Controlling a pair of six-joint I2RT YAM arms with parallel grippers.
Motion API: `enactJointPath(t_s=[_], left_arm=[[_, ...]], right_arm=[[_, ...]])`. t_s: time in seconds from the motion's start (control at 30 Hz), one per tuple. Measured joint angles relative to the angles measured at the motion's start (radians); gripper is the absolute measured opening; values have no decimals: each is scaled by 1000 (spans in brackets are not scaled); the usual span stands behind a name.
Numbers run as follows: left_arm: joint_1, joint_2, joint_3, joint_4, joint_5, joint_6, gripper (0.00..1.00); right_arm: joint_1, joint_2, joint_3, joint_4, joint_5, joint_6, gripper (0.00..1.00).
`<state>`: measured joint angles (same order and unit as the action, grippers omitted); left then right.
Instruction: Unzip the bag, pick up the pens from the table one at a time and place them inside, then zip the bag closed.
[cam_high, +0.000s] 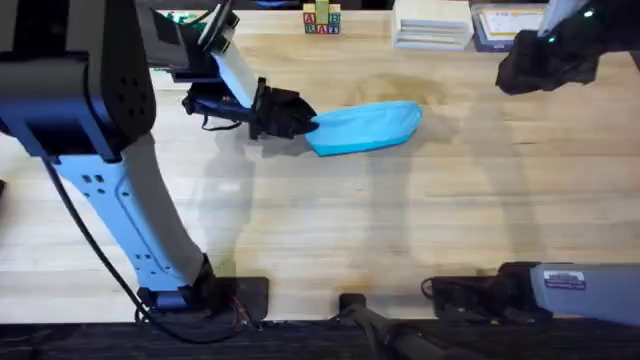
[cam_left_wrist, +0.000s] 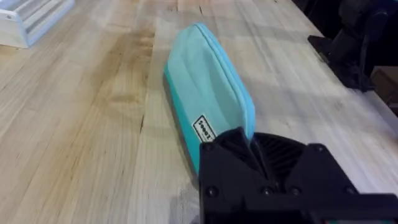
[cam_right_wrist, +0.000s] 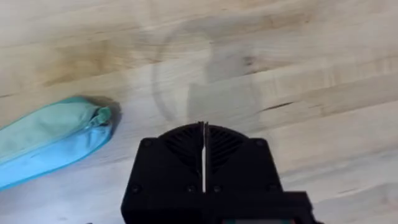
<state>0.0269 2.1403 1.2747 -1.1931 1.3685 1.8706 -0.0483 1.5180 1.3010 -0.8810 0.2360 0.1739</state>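
The bag (cam_high: 365, 127) is held up over the counter (cam_high: 330, 220), a little beyond its middle, its long axis running left to right. In the left wrist view its zipper seam runs closed along the top edge, and a small white label (cam_left_wrist: 203, 129) sits on its darker teal side near the end closest to that camera. In the right wrist view the small teal pull (cam_right_wrist: 103, 116) shows at the bag's far right end.

The left pincer (cam_high: 305, 120) meets the bag's left end; its black fingers are pressed together around the fabric edge there, holding the bag, as the left wrist view shows (cam_left_wrist: 252, 146).

The right pincer (cam_high: 520, 72) hangs above the counter, well apart from the bag, off to its right and farther back. In its own wrist view (cam_right_wrist: 203, 127) the fingers meet in a thin line with nothing between them, over bare wood.

At the counter's far edge stand some small toy blocks (cam_high: 321, 20) and a stack of white trays (cam_high: 432, 24).
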Motion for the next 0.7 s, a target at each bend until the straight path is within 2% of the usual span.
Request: enactJointPath(t_s=[0.2, 0.4, 0.5, 0.53, 0.7], left_arm=[[0, 0, 0, 0, 0, 0, 42], [0, 0, 0, 0, 0, 0, 42], [0, 0, 0, 0, 0, 0, 42], [0, 0, 0, 0, 0, 0, 42], [0, 0, 0, 0, 0, 0, 42]], right_arm=[[6, -127, 0, -24, -90, -59, 33], [72, -284, 0, -38, -152, -128, 31], [125, -369, 0, -51, -162, -140, 31], [222, -488, 0, -103, -174, -152, 31], [302, -565, 0, -178, -177, -154, 31]])
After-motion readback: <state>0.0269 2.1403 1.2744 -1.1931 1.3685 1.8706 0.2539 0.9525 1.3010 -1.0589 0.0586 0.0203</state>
